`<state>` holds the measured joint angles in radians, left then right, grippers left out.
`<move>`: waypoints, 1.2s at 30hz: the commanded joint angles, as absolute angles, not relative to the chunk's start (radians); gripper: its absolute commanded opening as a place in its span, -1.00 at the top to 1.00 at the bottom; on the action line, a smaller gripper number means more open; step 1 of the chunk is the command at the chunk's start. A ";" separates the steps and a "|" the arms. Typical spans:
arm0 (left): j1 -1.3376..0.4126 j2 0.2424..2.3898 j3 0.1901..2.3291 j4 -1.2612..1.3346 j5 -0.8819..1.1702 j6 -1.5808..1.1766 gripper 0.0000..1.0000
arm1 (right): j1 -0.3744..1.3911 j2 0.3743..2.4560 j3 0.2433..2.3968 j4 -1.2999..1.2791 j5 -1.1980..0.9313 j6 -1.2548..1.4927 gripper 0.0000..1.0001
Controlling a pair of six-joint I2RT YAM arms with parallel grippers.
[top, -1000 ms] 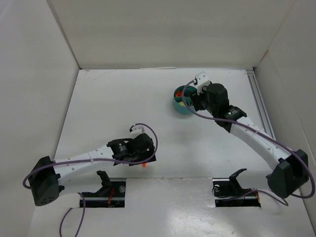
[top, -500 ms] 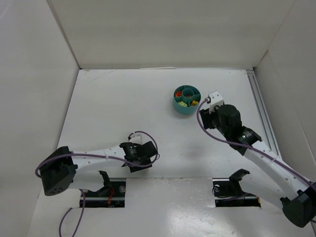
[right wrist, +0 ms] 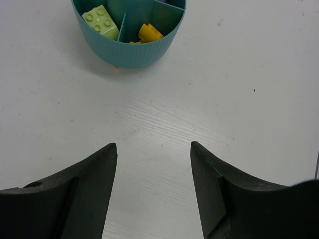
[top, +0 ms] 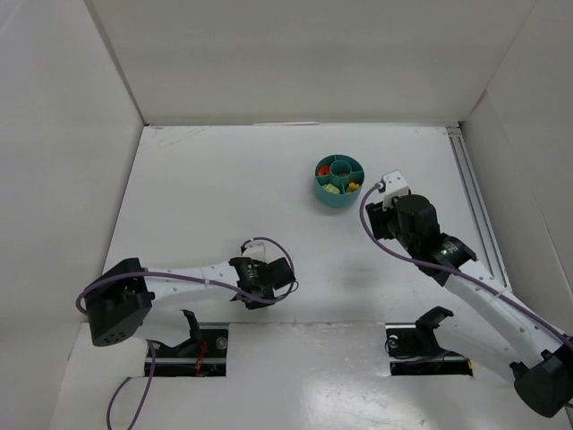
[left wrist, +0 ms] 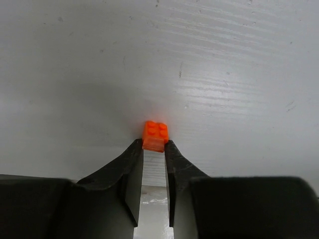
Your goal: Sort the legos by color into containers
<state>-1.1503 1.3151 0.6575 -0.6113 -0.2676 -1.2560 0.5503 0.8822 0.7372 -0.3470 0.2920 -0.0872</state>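
A small orange lego (left wrist: 155,135) lies on the white table, and my left gripper (left wrist: 154,145) is shut on it, one fingertip against each side. From above, the left gripper (top: 267,282) sits low near the table's front edge and hides that brick. The round teal tub of containers (top: 333,201) stands at the back right with orange-red (top: 323,170), pale green (top: 332,188) and yellow (top: 353,186) legos in separate wedges. My right gripper (right wrist: 153,145) hangs open and empty just short of the tub (right wrist: 129,52), where a pale green lego (right wrist: 101,20) and a yellow one (right wrist: 149,32) show.
White walls enclose the table on three sides. A metal rail (top: 474,206) runs along the right edge. Two cut-outs with black brackets (top: 192,336) (top: 430,333) sit at the near edge by the arm bases.
My left gripper moved down and closed its fingers onto the orange lego. My right gripper drew back from over the tub to its right front.
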 commanded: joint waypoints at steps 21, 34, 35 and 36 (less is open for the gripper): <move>-0.802 1.664 1.518 -0.321 -0.353 -0.519 0.85 | 0.442 0.733 0.676 -0.365 0.489 -0.044 -0.42; -0.647 2.164 2.134 -0.394 -0.114 -0.333 0.88 | 0.367 0.742 0.630 -0.328 0.543 -0.029 -0.49; -0.647 2.164 2.134 -0.384 -0.100 -0.333 0.88 | 0.367 0.742 0.630 -0.328 0.543 -0.029 -0.49; -0.647 2.175 2.134 -0.374 -0.085 -0.321 0.88 | 0.358 0.742 0.630 -0.328 0.543 -0.029 -0.49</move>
<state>-0.6575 2.2051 2.0693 -0.4011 -0.1619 -0.3801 0.3717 0.7444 0.6250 -0.3672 0.5175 -0.0444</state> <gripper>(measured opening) 0.171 0.744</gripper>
